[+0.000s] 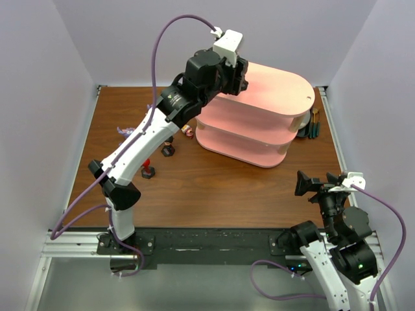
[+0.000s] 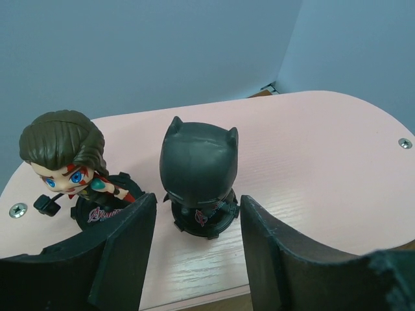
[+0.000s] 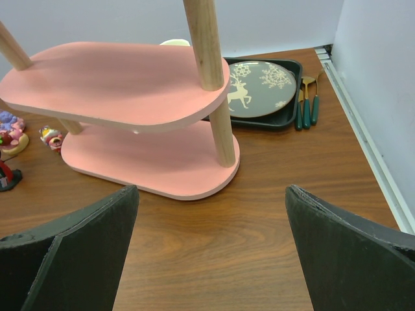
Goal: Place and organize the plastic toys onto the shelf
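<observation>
My left gripper [image 2: 198, 253] hovers at the left end of the shelf's top board [image 2: 311, 149]. Its jaws are open around the black-masked figurine [image 2: 198, 168], which stands upright on the board; a gap shows on its left, while the right finger [image 2: 259, 240] is close to its base. A brown-haired figurine [image 2: 65, 155] stands beside it to the left. Down on the table left of the shelf [image 1: 279, 91] are a red-masked toy [image 1: 148, 170], a dark-haired one [image 1: 168, 149], a tiny one [image 1: 188, 130] and purple creatures [image 1: 124, 131]. My right gripper [image 3: 211, 246] is wide open and empty above bare table.
A dark tray [image 3: 288, 120] holding a reindeer plate [image 3: 259, 87] sits behind the shelf at the right, with green-handled cutlery [image 3: 308, 107] next to it near the right wall. Wooden posts [image 3: 217, 84] hold the shelf boards apart.
</observation>
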`<state>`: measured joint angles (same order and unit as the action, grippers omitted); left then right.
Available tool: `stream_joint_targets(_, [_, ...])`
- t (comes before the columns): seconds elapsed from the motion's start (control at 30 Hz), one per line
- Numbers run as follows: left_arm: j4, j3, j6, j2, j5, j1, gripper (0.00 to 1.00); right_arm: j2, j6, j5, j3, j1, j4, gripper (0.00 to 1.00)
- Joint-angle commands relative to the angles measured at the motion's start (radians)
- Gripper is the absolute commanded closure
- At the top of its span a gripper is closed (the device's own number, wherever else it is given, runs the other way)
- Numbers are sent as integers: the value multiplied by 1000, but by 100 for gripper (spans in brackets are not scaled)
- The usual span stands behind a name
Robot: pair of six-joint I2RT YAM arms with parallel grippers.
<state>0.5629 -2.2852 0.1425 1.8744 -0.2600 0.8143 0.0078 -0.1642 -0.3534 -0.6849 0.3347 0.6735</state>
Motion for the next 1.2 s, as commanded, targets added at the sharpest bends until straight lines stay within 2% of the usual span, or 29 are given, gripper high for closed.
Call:
stream_joint_targets(0.0, [-60,-11,23,-14,11,-10,40,-29,-8,-18,-8,3,-15,1])
stream_joint_targets(0.33, [-67,33,39,-58,11,-12,31,-29,-9,-19,-8,4,-15,1])
stream_joint_targets(0.57, [-55,197,54,-230,-10,-12,27,-28,-9,-25,-8,4,-15,1])
stream_joint_targets(0.77, [-69,453,60,-432,-42,-15,23,-28,-11,-29,-8,4,-14,1])
stream_joint_targets(0.9, [-80,688,72,-575,-79,-29,22,-28,-12,-33,-8,4,-12,1])
stream_joint_targets(1.17, [-55,1114,160,-851,-90,-151,19,-28,-12,-30,-8,4,-12,1])
